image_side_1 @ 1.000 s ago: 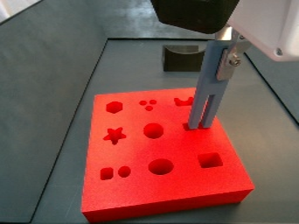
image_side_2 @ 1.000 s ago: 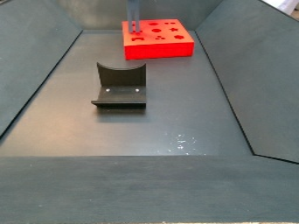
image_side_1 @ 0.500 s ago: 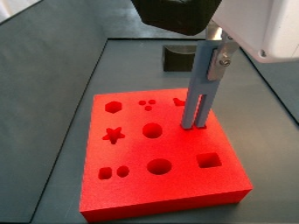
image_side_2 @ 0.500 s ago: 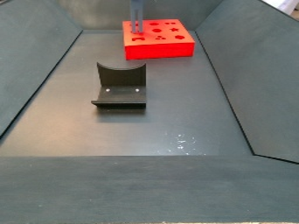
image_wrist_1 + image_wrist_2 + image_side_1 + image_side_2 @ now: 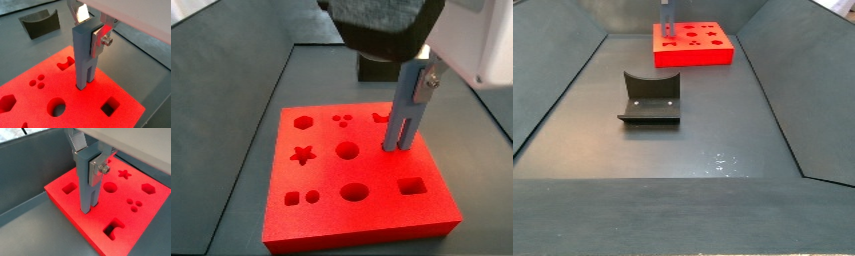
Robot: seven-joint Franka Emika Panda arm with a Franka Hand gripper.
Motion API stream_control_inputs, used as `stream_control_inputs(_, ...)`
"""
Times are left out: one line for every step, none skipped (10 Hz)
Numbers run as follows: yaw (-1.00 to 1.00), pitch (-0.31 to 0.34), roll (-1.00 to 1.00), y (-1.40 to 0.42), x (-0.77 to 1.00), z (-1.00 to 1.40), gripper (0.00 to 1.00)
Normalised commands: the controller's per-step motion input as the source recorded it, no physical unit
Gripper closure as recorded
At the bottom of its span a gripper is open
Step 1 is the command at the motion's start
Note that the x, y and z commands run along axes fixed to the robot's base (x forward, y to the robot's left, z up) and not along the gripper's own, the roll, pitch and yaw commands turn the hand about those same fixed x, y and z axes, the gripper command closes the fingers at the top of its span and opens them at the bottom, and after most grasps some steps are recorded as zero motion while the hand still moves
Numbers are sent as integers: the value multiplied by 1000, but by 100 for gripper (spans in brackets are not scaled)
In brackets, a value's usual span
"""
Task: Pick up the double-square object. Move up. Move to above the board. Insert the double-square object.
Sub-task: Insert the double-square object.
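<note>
The double-square object (image 5: 406, 110) is a thin blue-grey post standing upright, its lower end in a cutout near the far right of the red board (image 5: 331, 215). In both wrist views my gripper (image 5: 89, 31) (image 5: 88, 159) is shut on the post's upper part, with a silver finger (image 5: 101, 38) (image 5: 98, 167) pressed flat against its side. In a side view the gripper (image 5: 421, 78) sits just under the dark arm body. From the distant side view the post (image 5: 665, 17) rises from the board (image 5: 695, 55) at the far end.
The fixture (image 5: 649, 98) (image 5: 40, 23) stands on the dark floor, apart from the board; it also shows behind the board (image 5: 382, 70). Sloped grey walls (image 5: 553, 90) enclose the bin. The board has hexagon (image 5: 301, 122), star (image 5: 302, 154) and square (image 5: 410, 184) cutouts.
The gripper and the post have come down: less of the post stands above the board, and the arm body sits lower over it.
</note>
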Motion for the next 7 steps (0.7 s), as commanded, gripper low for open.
stream_control_inputs(9, 0, 69, -17, 37, -406, 100)
stream_control_inputs(0, 0, 69, -14, 46, -483, 100)
stream_control_inputs(0, 0, 67, -11, 40, -446, 100)
stream_control_inputs(0, 0, 66, -11, 29, -409, 100)
stream_control_inputs(0, -10, 30, -9, 26, -377, 100)
stream_control_inputs(0, 26, -91, 103, 57, -11, 100)
stream_control_inputs(0, 0, 0, 0, 0, 0, 100)
